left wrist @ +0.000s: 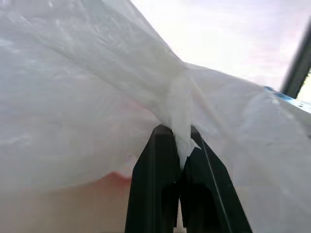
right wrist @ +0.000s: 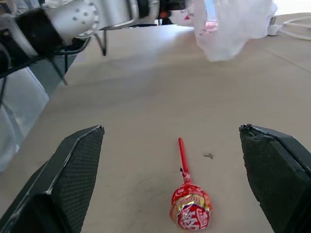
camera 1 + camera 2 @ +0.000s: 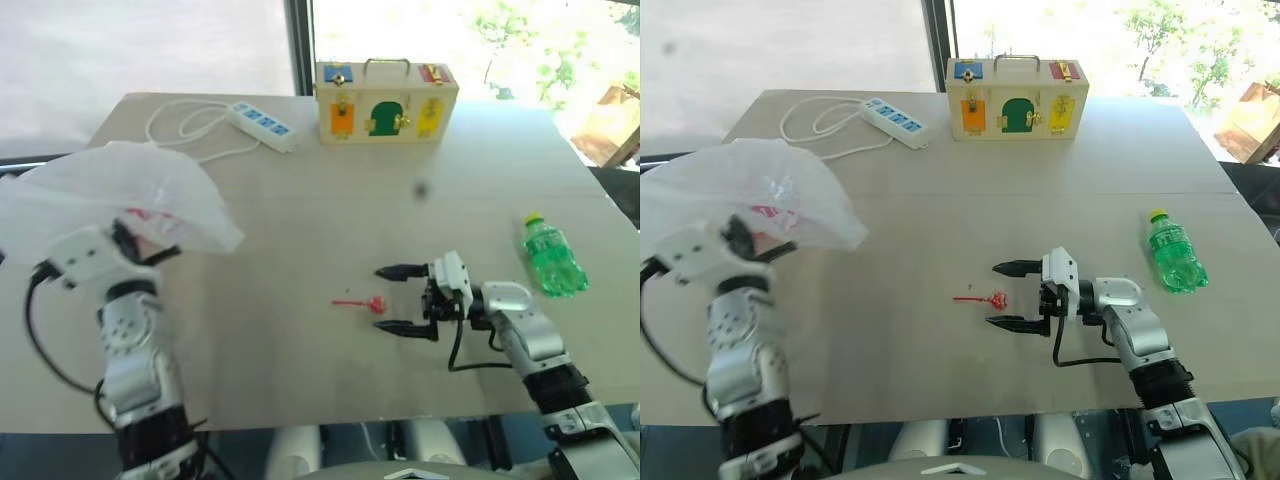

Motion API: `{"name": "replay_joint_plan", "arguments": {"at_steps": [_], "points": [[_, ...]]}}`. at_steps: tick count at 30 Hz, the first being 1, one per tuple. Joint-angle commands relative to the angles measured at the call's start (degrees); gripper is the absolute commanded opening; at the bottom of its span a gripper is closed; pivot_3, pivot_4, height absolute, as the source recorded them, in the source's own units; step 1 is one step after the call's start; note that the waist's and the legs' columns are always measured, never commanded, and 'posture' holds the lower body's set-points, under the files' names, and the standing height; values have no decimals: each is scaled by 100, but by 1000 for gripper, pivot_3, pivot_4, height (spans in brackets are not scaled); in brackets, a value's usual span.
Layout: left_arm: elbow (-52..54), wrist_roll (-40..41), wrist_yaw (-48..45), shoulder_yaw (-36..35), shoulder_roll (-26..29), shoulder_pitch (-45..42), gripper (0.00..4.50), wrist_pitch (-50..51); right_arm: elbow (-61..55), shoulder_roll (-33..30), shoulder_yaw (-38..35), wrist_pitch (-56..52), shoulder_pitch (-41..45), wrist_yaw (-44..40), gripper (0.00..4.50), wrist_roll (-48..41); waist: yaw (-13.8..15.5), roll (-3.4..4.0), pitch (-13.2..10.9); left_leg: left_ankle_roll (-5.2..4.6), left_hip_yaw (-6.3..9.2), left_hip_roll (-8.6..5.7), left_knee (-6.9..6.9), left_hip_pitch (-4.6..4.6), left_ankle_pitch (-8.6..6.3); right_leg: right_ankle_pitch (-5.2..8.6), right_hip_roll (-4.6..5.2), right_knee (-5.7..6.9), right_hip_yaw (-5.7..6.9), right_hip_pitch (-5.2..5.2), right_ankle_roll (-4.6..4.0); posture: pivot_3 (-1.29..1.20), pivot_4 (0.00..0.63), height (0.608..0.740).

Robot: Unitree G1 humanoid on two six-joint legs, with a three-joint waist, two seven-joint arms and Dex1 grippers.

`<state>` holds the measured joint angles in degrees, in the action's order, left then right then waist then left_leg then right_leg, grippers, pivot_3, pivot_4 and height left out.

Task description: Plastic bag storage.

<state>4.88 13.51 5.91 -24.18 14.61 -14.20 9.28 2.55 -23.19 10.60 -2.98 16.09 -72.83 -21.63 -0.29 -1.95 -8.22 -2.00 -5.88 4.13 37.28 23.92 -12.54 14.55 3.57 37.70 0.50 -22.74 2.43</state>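
While the bag (image 3: 120, 195) is held off the desk (image 3: 330, 200) at its left side, pinched by a thin twist of film in the clenched left fingers (image 1: 160, 160) | right fingers (image 2: 75, 170) spread wide, nothing gripped, lollipop (image 2: 190, 206) lying between them | risk: film could slip or tear from so narrow a pinch; lollipop could be knocked aside.

- I see the plastic bag (image 3: 120, 195) as translucent white film with red print showing through.
- My left gripper (image 1: 177, 145) has black fingers; so does the right gripper (image 3: 402, 298), on a white and silver wrist.
- The lollipop (image 2: 190, 206) wears a red wrapper with white and yellow marks, on a red stick.
- The bottle (image 3: 553, 258) is bright green with a yellow cap.
- The box (image 3: 385, 102) is cream, with blue, orange, green, yellow and red panels.
- The power strip (image 3: 262, 125) is white with blue sockets.
- The table (image 3: 300, 230) is pale beige.
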Motion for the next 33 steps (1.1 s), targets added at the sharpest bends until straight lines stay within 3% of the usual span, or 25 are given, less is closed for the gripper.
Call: {"name": "replay_joint_plan", "arguments": {"at_steps": [1, 6, 10, 13, 17, 19, 24, 30, 33], "points": [[-369, -124, -254, 260, 117, -431, 102, -218, -181, -68, 54, 88, -14, 541, 4500, 483, -35, 0, 0, 0, -3, 2, -1, 0, 0, 0, -2, 1, 0, -1, 0, 0, 150, 732], [-648, -122, -424, 428, 105, -711, 102, -293, -23, 114, 213, -21, -1, 1324, 4500, 1055, -50, 0, -1, 2, -8, 4, -7, 0, 0, 0, -8, 3, -1, -4, 2, 0, 150, 732], [-606, -109, -467, 411, 133, -668, 102, -276, -148, 17, 435, -238, -152, 1236, 4500, 1114, -31, -2, -3, 2, -9, 4, -8, 2, 0, -1, -6, 1, -1, -3, 3, 0, 150, 732], [-588, -57, -477, 346, 163, -626, 0, -252, -211, -31, 495, -342, -199, 1225, 3481, 1100, -25, -2, -3, 2, -8, 2, -8, 3, 0, -1, -3, 0, 0, -3, 3, 0, 150, 732], [-751, -2, -565, 225, 318, -658, 0, -259, -201, 10, 476, -388, -164, 1278, 1395, 1036, -30, -2, -3, 2, -6, 4, -7, 2, 0, -1, -4, 2, 1, -3, 3, 0, 150, 732], [-817, 3, -599, 206, 390, -714, 0, -264, -156, 43, 462, -369, -117, 1304, 605, 1028, -33, -2, -3, 2, -5, 4, -7, 2, 0, 0, -5, 3, 2, -3, 3, 0, 150, 732], [-1581, 200, -709, 33, 662, -1639, 0, -313, -25, 229, 352, -230, 5, 1585, 607, 1062, 5, -8, -7, 2, -3, 3, -6, 3, 0, 0, -5, 3, 6, -3, 3, 0, 150, 732], [-4875, -1, -1037, 129, 1484, -4946, 0, -1184, -75, 347, 282, -138, -48, 1841, 607, 1070, 102, -56, -47, 5, 17, 0, 10, 34, 3, -1, -12, -7, 26, -12, 5, 0, 150, 732], [-5943, -42, -1723, 352, 1502, -6408, 0, -1613, -159, 404, 242, -188, -112, 2024, 607, 1060, 126, -61, -54, 27, 18, -5, 18, 93, 17, -4, -8, -6, 29, -60, 9, 0, 150, 732]]}}
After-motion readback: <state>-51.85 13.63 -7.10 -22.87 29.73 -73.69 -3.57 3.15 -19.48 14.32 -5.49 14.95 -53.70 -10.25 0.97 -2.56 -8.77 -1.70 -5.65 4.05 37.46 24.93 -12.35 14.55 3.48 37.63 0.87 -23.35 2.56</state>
